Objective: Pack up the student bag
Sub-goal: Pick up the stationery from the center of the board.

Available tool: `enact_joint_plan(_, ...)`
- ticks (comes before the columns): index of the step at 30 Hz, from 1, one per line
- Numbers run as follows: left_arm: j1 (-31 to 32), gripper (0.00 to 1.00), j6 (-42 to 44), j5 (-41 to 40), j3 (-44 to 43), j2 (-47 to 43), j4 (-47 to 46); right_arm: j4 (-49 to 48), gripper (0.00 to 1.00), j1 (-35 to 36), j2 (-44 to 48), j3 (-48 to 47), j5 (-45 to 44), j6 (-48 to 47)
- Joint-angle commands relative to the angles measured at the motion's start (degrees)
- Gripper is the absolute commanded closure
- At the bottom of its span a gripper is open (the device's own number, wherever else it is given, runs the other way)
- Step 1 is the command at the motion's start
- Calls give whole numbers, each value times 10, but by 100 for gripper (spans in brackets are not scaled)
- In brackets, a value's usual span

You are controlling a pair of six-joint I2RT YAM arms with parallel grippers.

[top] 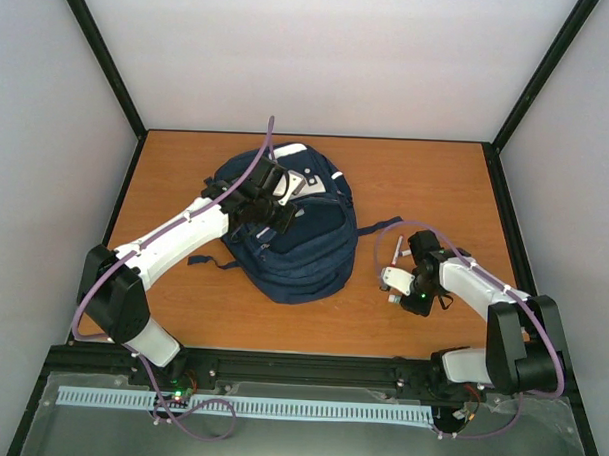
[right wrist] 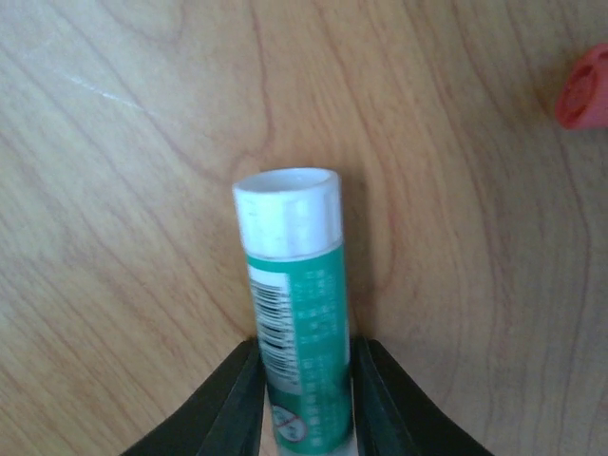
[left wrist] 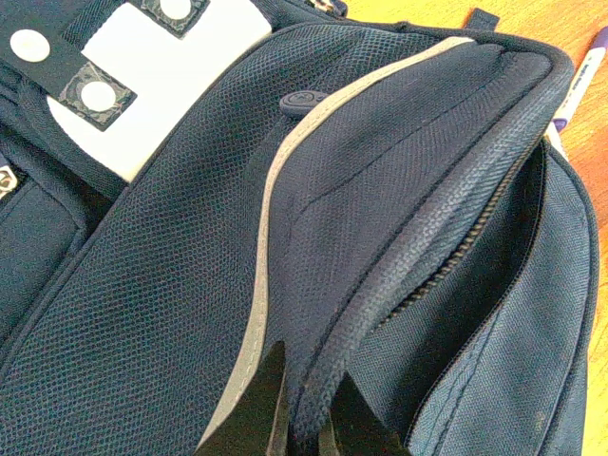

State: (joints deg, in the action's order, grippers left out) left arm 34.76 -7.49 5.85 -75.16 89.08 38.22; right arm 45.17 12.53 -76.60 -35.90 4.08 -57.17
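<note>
The wooden bench (top: 426, 182) fills the middle of the overhead view. The student bag (top: 304, 248), navy with pale stripes, lies flat on it just left of centre, its white buckle patch toward the top of the frame.

The left end effector (top: 273, 202) sits over the upper part of the student bag. In the left wrist view (left wrist: 311, 366) it is clenched on a ridge of the bag's fabric beside the open zip, at the bottom centre of the frame.

The right end effector (top: 395, 281) is low over the bench to the right of the bag and apart from it. In the right wrist view (right wrist: 309, 347) its fingers flank a glue stick (right wrist: 296, 285) closely. I cannot tell whether they are pressing on it yet.

The green-and-white glue stick lies on the wood with its white cap pointing up the frame.

A white pen (left wrist: 581, 81) shows at the upper right of the left wrist view, and a small red object (right wrist: 584, 87) at the upper right edge of the right wrist view.
</note>
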Motion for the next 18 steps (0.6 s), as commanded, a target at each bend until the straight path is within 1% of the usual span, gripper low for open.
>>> enact_joint_plan(1,-2,99,-9,18,-16,-14,-40,-8,74,3,-6,4,5,13)
enact_joint_plan(8,-2,99,-14,8,-21,-17,-33,33,80,4,38,-24,36,14)
enact_joint_plan(13,-2,99,-21,9,-36,-13,-14,71,86,9,86,-75,56,15)
enact_joint_plan(16,-2,99,-25,-14,-45,-15,4,86,86,36,113,-120,82,32)
enact_joint_plan(18,-2,99,-27,-34,-48,-19,15,81,86,61,129,-140,77,42)
